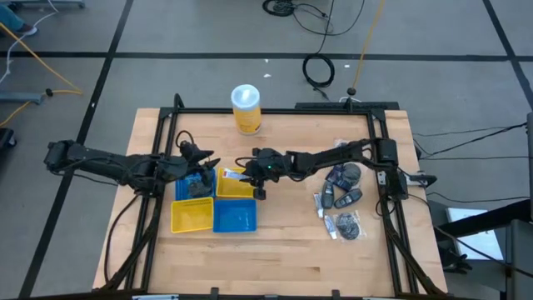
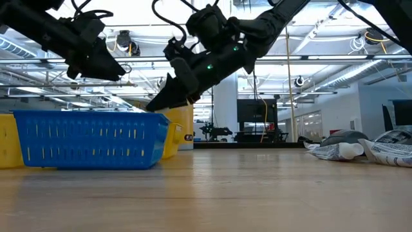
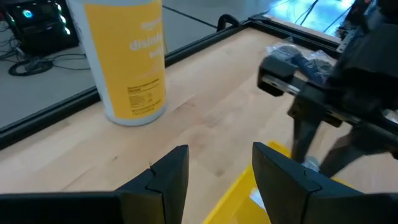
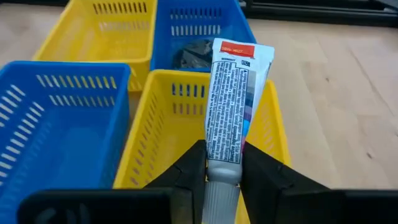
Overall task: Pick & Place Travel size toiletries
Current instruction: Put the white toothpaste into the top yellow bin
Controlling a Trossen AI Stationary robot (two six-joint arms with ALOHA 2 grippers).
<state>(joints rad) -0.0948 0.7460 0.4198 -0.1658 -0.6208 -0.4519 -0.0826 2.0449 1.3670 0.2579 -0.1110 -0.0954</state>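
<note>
My right gripper (image 4: pixel 222 180) is shut on a white printed tube (image 4: pixel 231 99) with a red band at its far end. It holds the tube above the far yellow tray (image 1: pixel 236 187), in a block of yellow and blue trays. A dark wrapped item (image 4: pixel 194 55) lies in the far blue tray (image 1: pixel 196 185). More travel size toiletries (image 1: pixel 341 202) lie in a heap on the table's right side. My left gripper (image 3: pixel 219 171) hovers open over the trays' far left corner with nothing between its fingers. My right gripper pinches the tube at its cap end (image 4: pixel 221 167) between its two fingers. The fingers come from the table's right side, slanting a little downward. The tube sticks out forward along the fingers, lifted clear above the yellow tray.
A tall yellow canister (image 1: pixel 246 109) with a white lid stands near the far edge, in front of my left gripper. The near yellow tray (image 1: pixel 191 215) and near blue tray (image 1: pixel 236 217) sit toward the table's front. Bare wood lies at the front and between the trays and the heap.
</note>
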